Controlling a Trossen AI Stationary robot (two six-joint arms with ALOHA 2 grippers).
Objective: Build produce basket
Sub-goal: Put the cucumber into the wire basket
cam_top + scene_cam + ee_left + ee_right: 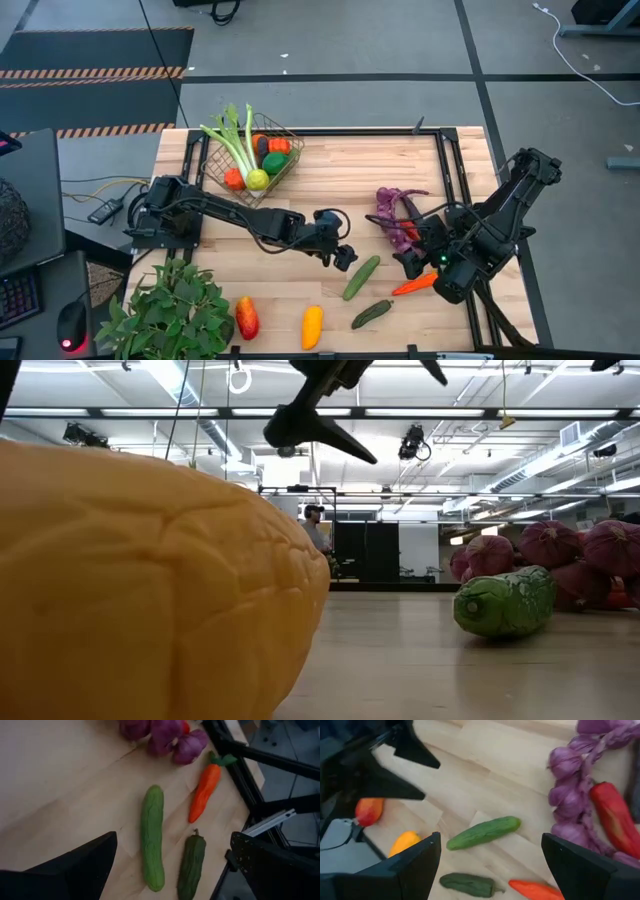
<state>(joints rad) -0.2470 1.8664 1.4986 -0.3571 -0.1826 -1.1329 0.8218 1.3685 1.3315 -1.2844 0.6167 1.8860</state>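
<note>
The wire basket (283, 172) stands at the table's far left and holds celery (234, 140) and several small produce pieces. A light green cucumber (361, 277), a dark green cucumber (371, 314) and an orange carrot (415, 284) lie on the table right of the middle. Purple onions (398, 212) lie beyond them. My left gripper (345, 255) hangs open just above and left of the light cucumber (152, 845), touching nothing. My right gripper (425, 255) is open too, raised between the onions (570, 785) and the carrot. It looks down on the light cucumber (484, 832).
A yellow piece (312, 326) and a red-orange piece (246, 318) lie near the front edge. A leafy green plant (165, 315) fills the near left corner. A red pepper (612, 817) lies among the onions. A black frame rail (462, 190) runs along the table's right side.
</note>
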